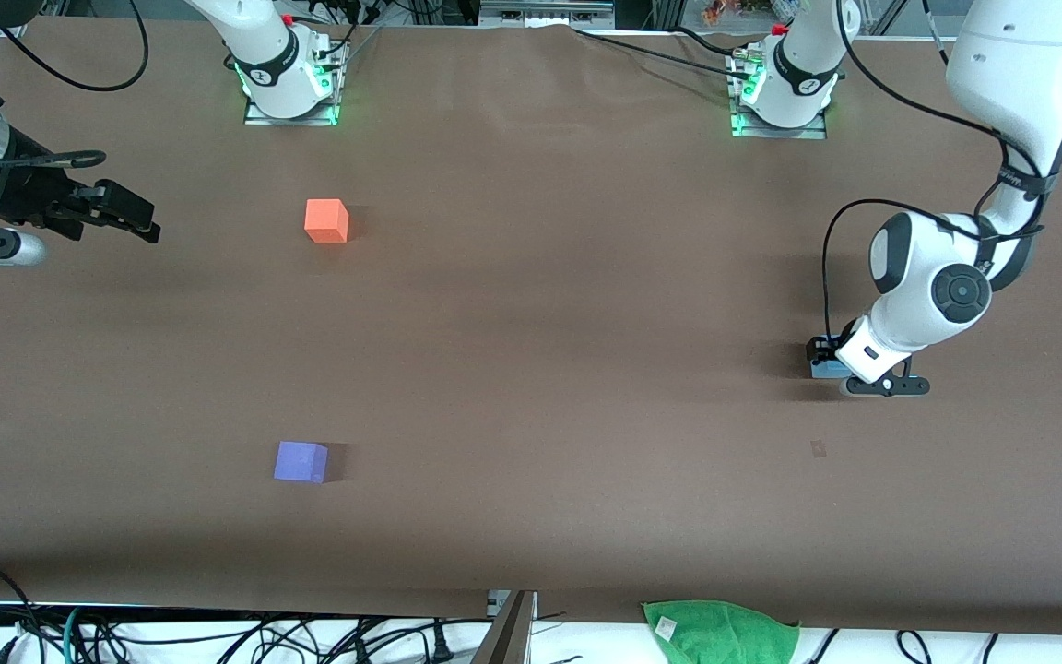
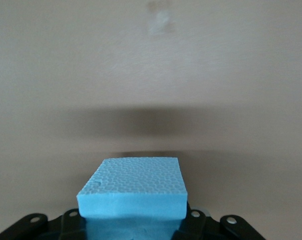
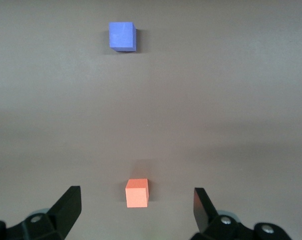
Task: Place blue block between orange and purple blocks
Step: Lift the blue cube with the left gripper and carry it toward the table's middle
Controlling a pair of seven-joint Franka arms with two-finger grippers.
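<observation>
While the scene runs from the front camera's edge toward the robots' bases:
Green cloth (image 1: 723, 632): lies at the table's edge closest to the front camera, toward the left arm's end.
Purple block (image 1: 300, 461): sits alone on the brown table (image 1: 531, 369), toward the right arm's end, nearest to the front camera of the three cubes.
Blue block (image 1: 828, 369): toward the left arm's end, well apart from the other two cubes, farther from the front camera than the purple block; whether it rests on the table or is just lifted cannot be told.
Left gripper (image 1: 831, 361): down low at the blue block, its fingers clamped on the cube; the left wrist view shows the foam cube filling the space between them.
Orange block (image 1: 326, 220): farther from the front camera than the purple block, roughly in line with it, with bare table between the two.
Right gripper (image 1: 136, 219): hangs over the right arm's end of the table, beside the orange block and apart from it, jaws spread wide with nothing in them.
</observation>
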